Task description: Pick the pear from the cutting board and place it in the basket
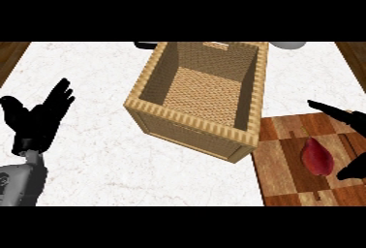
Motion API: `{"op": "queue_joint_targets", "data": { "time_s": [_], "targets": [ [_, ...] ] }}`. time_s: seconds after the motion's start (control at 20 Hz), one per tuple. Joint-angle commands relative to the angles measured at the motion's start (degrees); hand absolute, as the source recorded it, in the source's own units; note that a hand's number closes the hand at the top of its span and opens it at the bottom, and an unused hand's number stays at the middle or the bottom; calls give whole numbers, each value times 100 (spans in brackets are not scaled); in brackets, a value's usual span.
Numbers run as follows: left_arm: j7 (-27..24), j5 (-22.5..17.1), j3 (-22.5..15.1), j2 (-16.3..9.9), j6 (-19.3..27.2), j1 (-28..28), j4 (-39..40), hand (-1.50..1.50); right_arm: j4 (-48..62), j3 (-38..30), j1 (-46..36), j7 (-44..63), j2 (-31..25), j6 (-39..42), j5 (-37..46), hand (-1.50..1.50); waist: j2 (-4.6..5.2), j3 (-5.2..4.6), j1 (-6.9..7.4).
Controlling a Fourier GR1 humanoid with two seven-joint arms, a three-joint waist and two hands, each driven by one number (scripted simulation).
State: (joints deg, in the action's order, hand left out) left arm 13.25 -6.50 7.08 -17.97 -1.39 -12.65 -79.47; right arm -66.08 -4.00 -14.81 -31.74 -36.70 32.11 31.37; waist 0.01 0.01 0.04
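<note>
A dark red pear (318,157) lies on the wooden cutting board (286,160) at the right of the head view. My right hand (344,118) comes in from the right edge, open, with straight fingers above the pear and its thumb (353,171) below it, not touching the fruit. The tall woven basket (154,104) stands in the middle, just left of the board, with nothing inside. My left hand (39,121) rests open at the left, fingers up, away from everything.
The white marble counter (93,160) runs under all of it. Dark and grey objects (289,44) show partly behind the basket at the back edge. Wooden strips border the counter at both far corners.
</note>
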Motion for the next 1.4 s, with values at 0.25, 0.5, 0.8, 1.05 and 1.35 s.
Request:
{"op": "queue_joint_targets", "data": {
  "time_s": [0.25,0.5,0.8,1.05,1.35],
  "targets": [
    [-81,216,122,92,-34,-84,142,0,212,151,236,-479,117,-363,543,-150,1,-1,-1],
    [-91,241,138,144,-219,184,-32,0,-161,146,314,-90,388,-394,726,-150,-2,-1,3],
    [43,262,158,185,-130,-91,25,0,138,677,13,-406,285,-847,1534,150,6,0,25],
    [297,111,362,116,-268,31,-235,0,387,529,-78,-528,588,-952,1669,150,-1,-1,21],
    [-106,108,457,24,-462,174,90,0,-1034,1123,506,853,1743,-1090,1945,150,-35,-19,-97]
  ]
}}
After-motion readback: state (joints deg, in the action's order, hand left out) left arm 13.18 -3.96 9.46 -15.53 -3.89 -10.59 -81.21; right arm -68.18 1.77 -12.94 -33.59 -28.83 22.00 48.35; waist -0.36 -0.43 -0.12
